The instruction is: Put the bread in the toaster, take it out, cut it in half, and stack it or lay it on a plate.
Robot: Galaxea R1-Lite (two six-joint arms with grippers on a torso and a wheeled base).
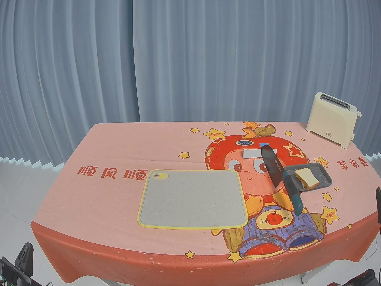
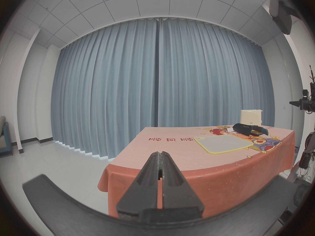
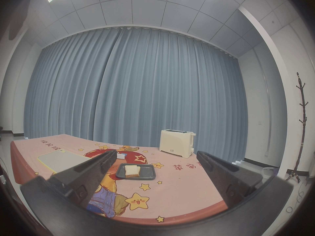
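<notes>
The bread [image 1: 307, 178] is one pale slice with a browner crust; it lies flat in the dark tray [image 1: 323, 179] close to the right edge of the table [image 1: 119, 151], roughly midway between the near and far edges. The toaster [image 1: 332, 119] stands at the far right corner, slot upward. The knife [image 1: 278, 169] lies just left of the slice, its handle crossing the tray's near left rim; the cutting board [image 1: 193, 198] sits toward the near edge, at the middle.

The slice looks light, soft and easily crushed, with a firmer crust; a gentle pinch across two opposite crust edges seems the safest hold, since squeezing the crumb would probably dent or tear it. The shallow rim and the handle leave little room on the left side.

The right gripper [image 3: 157, 154] hangs off the near right corner, fingers spread wide and empty; the left gripper [image 2: 160, 154] sits off the near left corner, fingers pressed together around nothing.
</notes>
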